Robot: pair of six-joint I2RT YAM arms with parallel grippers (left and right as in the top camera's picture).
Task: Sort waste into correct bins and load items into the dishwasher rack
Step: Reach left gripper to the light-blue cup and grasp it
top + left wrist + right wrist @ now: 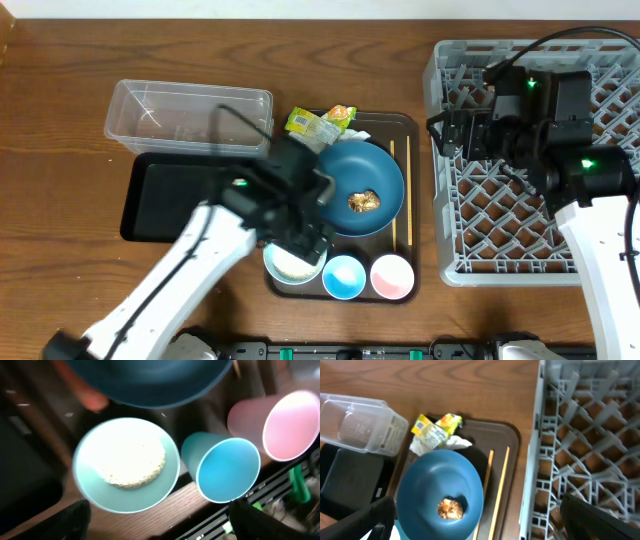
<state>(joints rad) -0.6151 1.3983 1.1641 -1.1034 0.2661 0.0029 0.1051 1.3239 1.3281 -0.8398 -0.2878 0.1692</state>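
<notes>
Now: left gripper (pixel 162 520) spread wide, empty, poised over the white bowl (pixel 127 462) at the front-left of the tray (pixel 400 125), with rice (pixel 132 467) inside. Straddle one rim wall, clamp firmly and lift level so nothing spills. Right gripper (pixel 447 130) open, empty, over the dishwasher rack (pixel 530 240).

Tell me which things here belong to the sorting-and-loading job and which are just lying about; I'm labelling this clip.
Belong to the job: snack wrappers, napkin, food lump, rice; clear tub, black bin; blue plate, white bowl, blue cup, pink cup, chopsticks; dishwasher rack.
Just lying about: dark-brown tray, wooden table.
</notes>
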